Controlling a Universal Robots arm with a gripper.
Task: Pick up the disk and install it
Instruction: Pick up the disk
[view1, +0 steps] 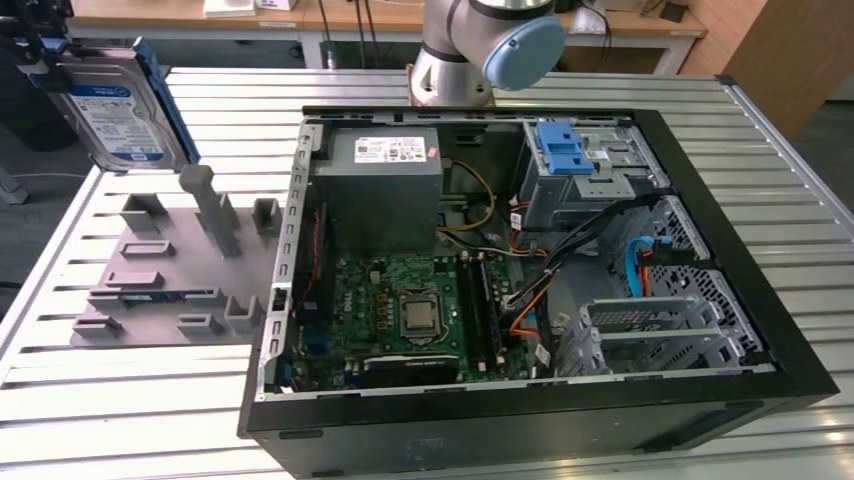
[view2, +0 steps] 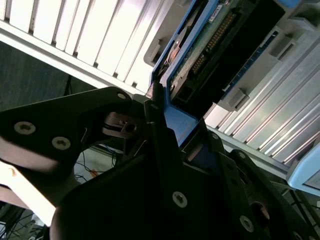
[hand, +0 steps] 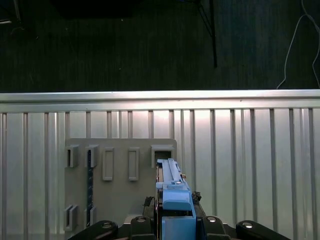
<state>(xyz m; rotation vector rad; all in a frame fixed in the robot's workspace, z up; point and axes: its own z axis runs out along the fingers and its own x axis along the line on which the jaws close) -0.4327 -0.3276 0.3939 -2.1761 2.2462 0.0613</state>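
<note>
Silver metal and blue plastic mark the disk (view1: 123, 112), which hangs at the exterior view's far left, upright on its edge with the blue-and-white label facing the camera, lifted clear above the table. At its upper corner the dark gripper (view1: 51, 62) reaches down from the top of the picture. In the second wrist view the black fingers (view2: 156, 131) are pressed together on the disk's blue bracket (view2: 179, 121), pinching it, with the drive's underside and its connector row slanting away beyond them. In the first wrist view the camera looks straight down along the held disk (hand: 172, 186), seen edge-on, over the grey holder (hand: 120, 197) and the slatted aluminium table (hand: 250, 150). Below the disk in the exterior view that holder (view1: 160, 300) lies flat, its slots and posts standing up. Further to the exterior view's right lies the open computer case (view1: 534, 425), with a green motherboard (view1: 400, 300) low inside and a grey box (view1: 384, 195) bearing a white sticker above it. Behind the case, at the table's far edge, stands the arm's base joint (view1: 481, 45), grey with a pale blue cap. To the right of that, inside the case, sits a blue drive cage (view1: 561, 150), well apart from the held disk.
</note>
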